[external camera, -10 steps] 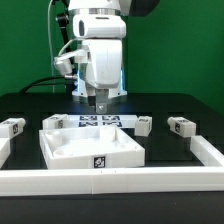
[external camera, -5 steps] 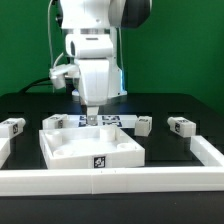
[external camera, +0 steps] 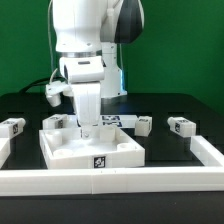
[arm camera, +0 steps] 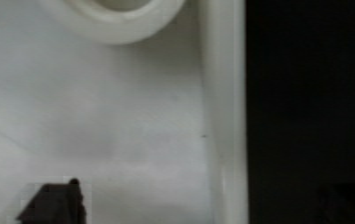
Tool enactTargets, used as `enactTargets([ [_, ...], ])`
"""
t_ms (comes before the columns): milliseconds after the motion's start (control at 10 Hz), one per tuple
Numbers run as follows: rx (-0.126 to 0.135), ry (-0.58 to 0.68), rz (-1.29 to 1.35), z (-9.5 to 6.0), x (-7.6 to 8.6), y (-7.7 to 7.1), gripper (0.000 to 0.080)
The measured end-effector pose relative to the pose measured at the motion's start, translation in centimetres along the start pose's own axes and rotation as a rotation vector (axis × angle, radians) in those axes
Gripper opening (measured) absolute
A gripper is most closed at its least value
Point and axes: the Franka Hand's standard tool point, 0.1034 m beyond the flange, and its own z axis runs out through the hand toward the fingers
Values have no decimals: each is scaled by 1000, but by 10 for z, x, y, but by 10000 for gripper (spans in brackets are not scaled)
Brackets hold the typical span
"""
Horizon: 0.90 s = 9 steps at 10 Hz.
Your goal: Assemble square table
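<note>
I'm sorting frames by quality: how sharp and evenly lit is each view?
Exterior view: evenly lit, slightly soft, no harsh glare on the square table slab. Wrist view: heavily blurred at close range, the slab looks washed out, and the gripper shows only as dark smudges.

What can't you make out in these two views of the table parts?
1. Exterior view: on the gripper, the fingertips blend into the back rim of the slab; contact unclear.
2. Exterior view: the arm covers part of the marker board; tags on the legs are too small to read.
3. Wrist view: blurred close-up of one slab edge; legs outside the frame.
</note>
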Motion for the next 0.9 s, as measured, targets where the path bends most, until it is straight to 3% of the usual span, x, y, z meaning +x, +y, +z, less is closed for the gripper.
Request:
enactTargets([
  [200,5,6,-1,8,4,-2,637],
  [400,7,7,1,9,4,-2,320],
  [500,7,7,2,9,4,-3,320],
  [600,7,7,2,9,4,-3,138],
  [700,5,7,3,9,4,-2,138],
  [800,2,6,4,8,3,-1,59],
  [900,2,6,4,8,3,-1,59],
])
